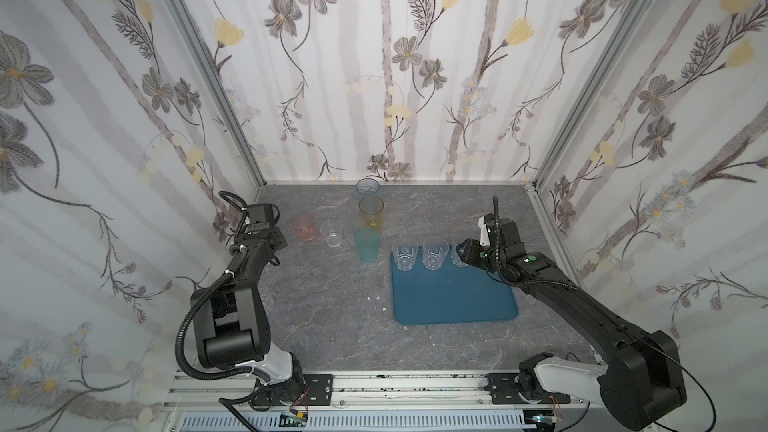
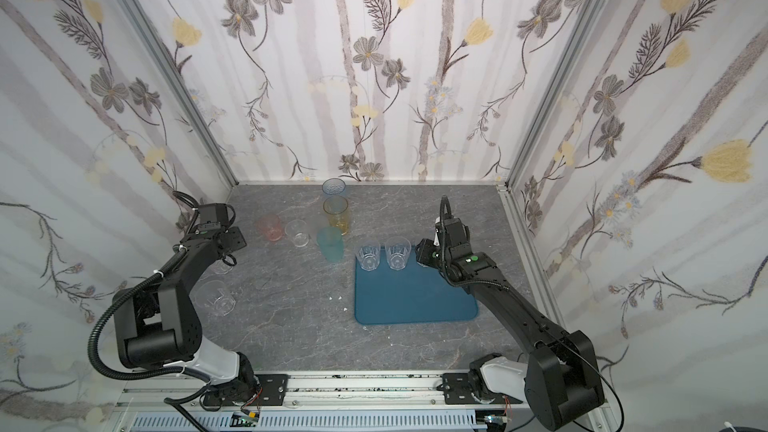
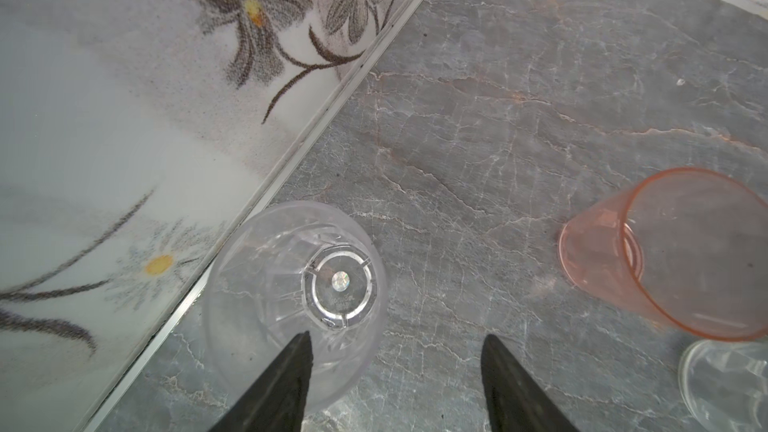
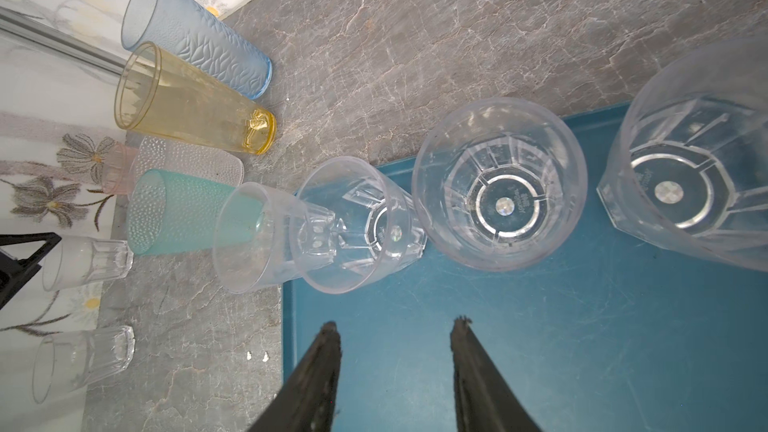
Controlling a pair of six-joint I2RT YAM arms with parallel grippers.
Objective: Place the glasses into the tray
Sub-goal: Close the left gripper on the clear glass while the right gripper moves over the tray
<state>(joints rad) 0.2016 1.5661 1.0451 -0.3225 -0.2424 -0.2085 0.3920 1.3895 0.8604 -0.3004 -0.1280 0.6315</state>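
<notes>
Both of your grippers stand with jaws apart, and neither is pinching anything. Your right gripper (image 4: pixel 395 334) hovers low over the far right part of the tray (image 4: pixel 540 347), with only bare blue plastic in its gap. Just beyond its fingertips, four clear tray glasses (image 1: pixel 435 255) stand upright in a row along the tray's far edge, and the rightmost is hidden behind the gripper in both top views. Your left gripper (image 3: pixel 399 367) is at the far left, close to the side wall. One finger sits over the mouth of a clear faceted glass (image 3: pixel 270 284) and the other is outside it, though whether either touches the rim cannot be told. The pink glass (image 3: pixel 673 255) stands on the table just to its right, with a plain clear glass (image 1: pixel 331 233) beyond that. The blue glass (image 1: pixel 368 188), amber glass (image 1: pixel 371 211) and teal glass (image 1: pixel 368 245) line up from the back wall toward the tray's far left corner, and a frosted glass (image 4: pixel 187 160) is tucked beside the teal one. Another faceted glass (image 2: pixel 215 299) waits nearer you, beside the left arm. By my reckoning you are roughly a third through: four are placed, at least eight are still on the table, and most of the tray is free.
</notes>
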